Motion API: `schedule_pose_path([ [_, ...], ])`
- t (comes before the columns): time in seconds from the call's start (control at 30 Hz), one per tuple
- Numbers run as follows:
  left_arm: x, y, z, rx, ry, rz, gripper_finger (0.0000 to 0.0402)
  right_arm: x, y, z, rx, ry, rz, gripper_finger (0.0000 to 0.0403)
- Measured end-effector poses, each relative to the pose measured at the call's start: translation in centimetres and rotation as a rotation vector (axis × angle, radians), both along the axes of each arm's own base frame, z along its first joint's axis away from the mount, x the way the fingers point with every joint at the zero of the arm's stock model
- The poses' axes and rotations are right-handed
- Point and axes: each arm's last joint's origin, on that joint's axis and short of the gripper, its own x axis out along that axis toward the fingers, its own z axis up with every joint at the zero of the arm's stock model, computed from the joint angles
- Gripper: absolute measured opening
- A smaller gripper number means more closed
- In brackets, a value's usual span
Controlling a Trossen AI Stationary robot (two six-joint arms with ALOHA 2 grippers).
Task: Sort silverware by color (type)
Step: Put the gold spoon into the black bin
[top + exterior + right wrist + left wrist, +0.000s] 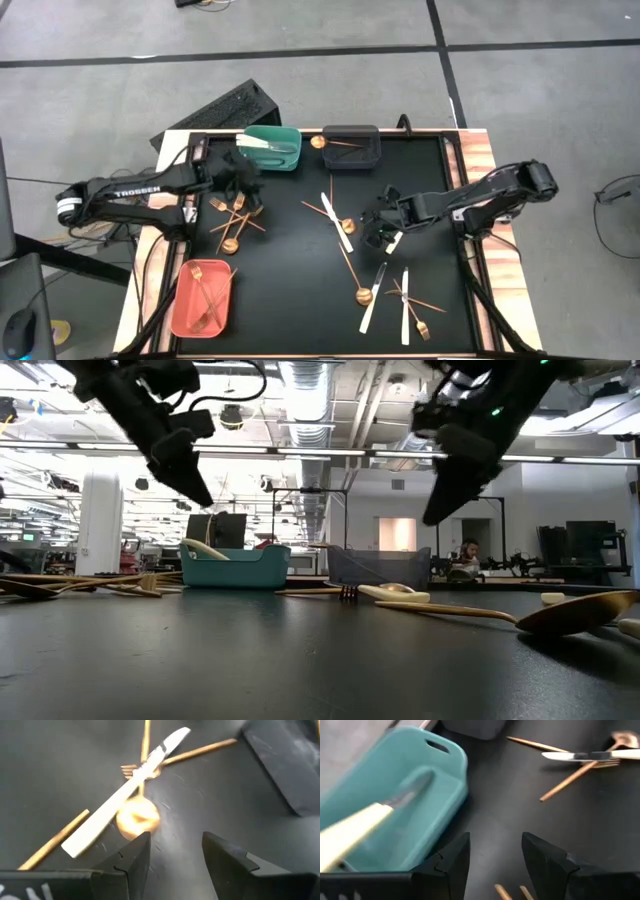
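A flat white knife (125,795) lies on the black desk (290,270) just ahead of the right gripper (172,855), its long axis slanting across a copper spoon (137,817) and a fork (131,770) whose thin stems fan out beneath it. The right fingers (132,862) are spread and hold nothing. Ahead of the left gripper (492,857), whose fingers are also spread and empty, a white-handled knife (357,827) rests lengthwise in the teal bin (395,800), its blade blurred and its handle end cut off. More copper pieces lie scattered near both grippers.
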Motion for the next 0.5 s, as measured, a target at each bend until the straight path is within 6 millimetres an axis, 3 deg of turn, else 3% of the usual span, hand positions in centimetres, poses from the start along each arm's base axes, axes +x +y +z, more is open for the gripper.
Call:
schedule_pose_path([
  [0.3, 0.6, -3.5, -1.0, -0.113, -0.047, -0.021, 0.0166, 3.1, -2.3, -3.7, 0.02, 0.019, 0.031, 0.0203],
  [0.5, 1.0, -5.9, -0.8, -0.065, -0.075, -0.035, 0.0166, 4.0, -4.5, -5.2, 0.117, 0.02, 0.064, 0.0193],
])
